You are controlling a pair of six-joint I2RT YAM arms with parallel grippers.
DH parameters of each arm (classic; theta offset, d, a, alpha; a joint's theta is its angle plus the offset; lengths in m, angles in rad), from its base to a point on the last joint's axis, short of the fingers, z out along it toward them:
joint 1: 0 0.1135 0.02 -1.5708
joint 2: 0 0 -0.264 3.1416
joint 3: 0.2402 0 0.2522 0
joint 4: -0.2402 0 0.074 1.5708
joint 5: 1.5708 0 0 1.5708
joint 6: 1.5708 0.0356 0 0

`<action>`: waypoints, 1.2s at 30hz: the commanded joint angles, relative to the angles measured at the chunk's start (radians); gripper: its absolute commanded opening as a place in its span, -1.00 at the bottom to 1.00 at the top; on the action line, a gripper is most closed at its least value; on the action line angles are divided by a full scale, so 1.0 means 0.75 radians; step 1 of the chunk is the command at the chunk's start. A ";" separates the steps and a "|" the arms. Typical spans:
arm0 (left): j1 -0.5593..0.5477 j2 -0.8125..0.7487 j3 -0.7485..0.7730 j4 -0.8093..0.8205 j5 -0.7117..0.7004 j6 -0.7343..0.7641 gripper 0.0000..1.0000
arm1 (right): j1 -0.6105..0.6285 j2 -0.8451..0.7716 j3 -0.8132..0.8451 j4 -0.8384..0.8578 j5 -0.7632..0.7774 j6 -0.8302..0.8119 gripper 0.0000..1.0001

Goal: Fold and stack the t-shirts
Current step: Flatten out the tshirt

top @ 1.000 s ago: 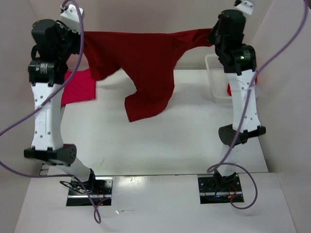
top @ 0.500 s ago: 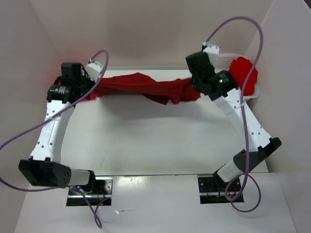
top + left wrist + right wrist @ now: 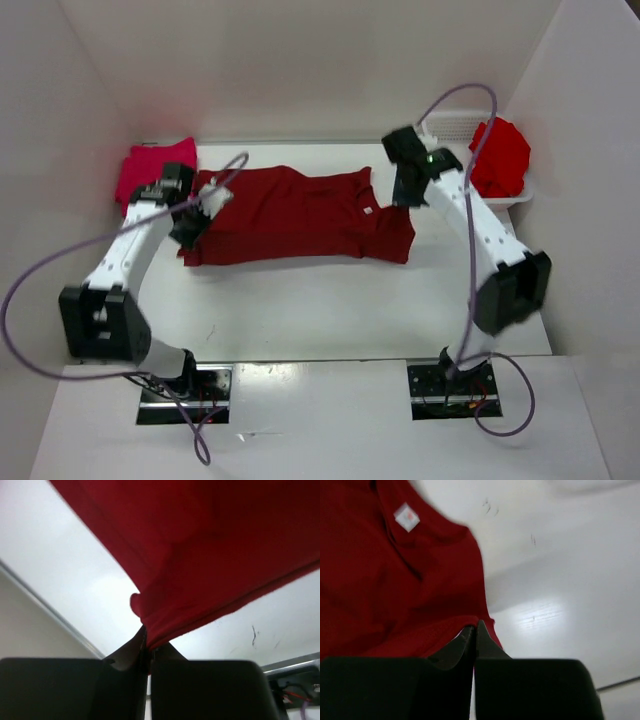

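Looking down from the top camera, you have the dark maroon t-shirt (image 3: 300,215) spread out across the middle of the table (image 3: 330,300), its length running from 9 o'clock to 3 o'clock. Your left gripper (image 3: 193,222) sits at the shirt's 9 o'clock end, and your right gripper (image 3: 402,192) sits at its 3 o'clock end, toward the far corner.

On the left wrist camera, the left gripper (image 3: 148,647) has its fingers clenched on a bunched fold of the maroon cloth (image 3: 210,555), which fans out from the pinch and fills most of the view. On the right wrist camera, the right gripper (image 3: 474,630) is likewise pinched together on the shirt's edge (image 3: 395,580), with no gap between the fingers. The white tag (image 3: 406,516) shows at the neckline there. From above, the same tag (image 3: 368,210) lies just to the 9 o'clock side of the right gripper.

The pinkish-crimson t-shirt (image 3: 150,170) lies at 10 o'clock on the table, against the left wall, just beyond the left gripper. The bright red t-shirt (image 3: 500,155) is heaped at 2 o'clock in the white mesh basket (image 3: 455,122).
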 commanded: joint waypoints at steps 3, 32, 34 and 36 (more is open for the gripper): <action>0.037 0.382 1.194 0.102 -0.001 -0.212 -1.00 | -0.140 0.468 1.475 0.001 0.213 -0.117 -1.00; 0.020 -0.482 0.034 0.164 -0.148 0.113 -1.00 | 0.165 -0.442 -0.018 0.070 0.187 0.130 -1.00; 0.020 -0.540 -0.072 0.086 -0.165 0.151 -1.00 | 0.165 -0.473 -0.173 0.057 0.079 0.184 -1.00; 0.020 -0.577 -0.128 -0.008 -0.165 0.186 -1.00 | 0.191 -0.473 -0.306 0.057 -0.037 0.247 -1.00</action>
